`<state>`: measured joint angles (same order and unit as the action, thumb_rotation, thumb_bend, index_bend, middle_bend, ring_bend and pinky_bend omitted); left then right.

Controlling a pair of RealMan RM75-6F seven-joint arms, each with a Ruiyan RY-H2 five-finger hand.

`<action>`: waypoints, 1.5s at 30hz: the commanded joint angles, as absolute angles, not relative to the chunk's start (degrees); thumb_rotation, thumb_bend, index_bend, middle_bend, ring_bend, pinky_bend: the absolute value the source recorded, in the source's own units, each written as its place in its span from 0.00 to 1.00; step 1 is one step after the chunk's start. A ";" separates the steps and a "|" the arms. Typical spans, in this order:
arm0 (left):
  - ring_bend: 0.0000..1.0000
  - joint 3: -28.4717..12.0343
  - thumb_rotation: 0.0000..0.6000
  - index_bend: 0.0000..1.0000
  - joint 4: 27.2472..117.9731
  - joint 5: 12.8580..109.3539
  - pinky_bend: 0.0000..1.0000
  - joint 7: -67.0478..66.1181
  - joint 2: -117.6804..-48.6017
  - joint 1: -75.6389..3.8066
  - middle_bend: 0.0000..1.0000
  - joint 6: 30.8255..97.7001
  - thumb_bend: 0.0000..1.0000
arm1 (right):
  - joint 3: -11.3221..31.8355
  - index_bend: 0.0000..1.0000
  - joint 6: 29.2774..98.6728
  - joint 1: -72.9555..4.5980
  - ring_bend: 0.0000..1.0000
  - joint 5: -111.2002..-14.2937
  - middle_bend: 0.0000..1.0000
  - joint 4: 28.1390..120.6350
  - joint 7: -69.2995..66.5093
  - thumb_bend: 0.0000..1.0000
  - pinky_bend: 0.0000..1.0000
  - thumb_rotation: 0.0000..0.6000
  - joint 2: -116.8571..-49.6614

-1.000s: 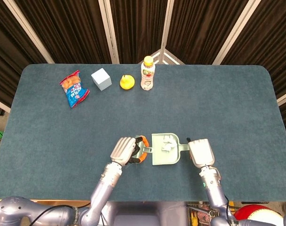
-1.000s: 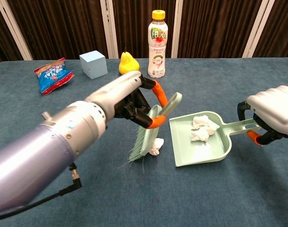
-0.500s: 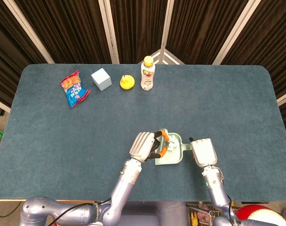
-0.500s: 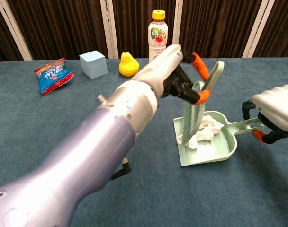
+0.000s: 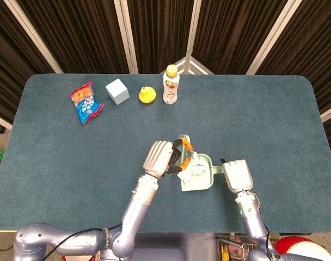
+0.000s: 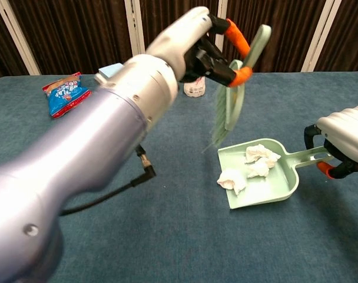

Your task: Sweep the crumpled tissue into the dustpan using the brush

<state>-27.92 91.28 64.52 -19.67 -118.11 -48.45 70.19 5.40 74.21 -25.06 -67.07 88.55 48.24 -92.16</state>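
My left hand grips the pale green-handled brush and holds it in the air, its green bristles hanging above the pale green dustpan. One crumpled tissue lies at the pan's front lip. Further in lie two more white wads. My right hand grips the dustpan's handle at the right. From the head view, the left hand and brush sit just left of the dustpan, and the right hand is at its right end.
Along the far side of the blue table stand a drink bottle, a yellow pear-shaped toy, a pale blue cube and a snack bag. My left arm fills the chest view's left half.
The brush pushed the loose tissue from beside the dustpan onto its front lip, then rose clear above the pan. The right hand stayed on the handle; the pan shifted slightly right.
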 commanded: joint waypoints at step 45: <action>1.00 -15.17 1.00 0.77 105.36 66.74 1.00 -31.00 -82.34 -37.25 1.00 70.05 0.60 | 2.92 0.00 78.96 -21.85 0.90 -67.59 0.86 99.24 54.30 0.51 0.93 1.00 -88.32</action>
<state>-16.61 105.50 67.12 -28.38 -84.26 -37.18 70.98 2.95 78.97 -21.97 -67.51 99.09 54.54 -88.55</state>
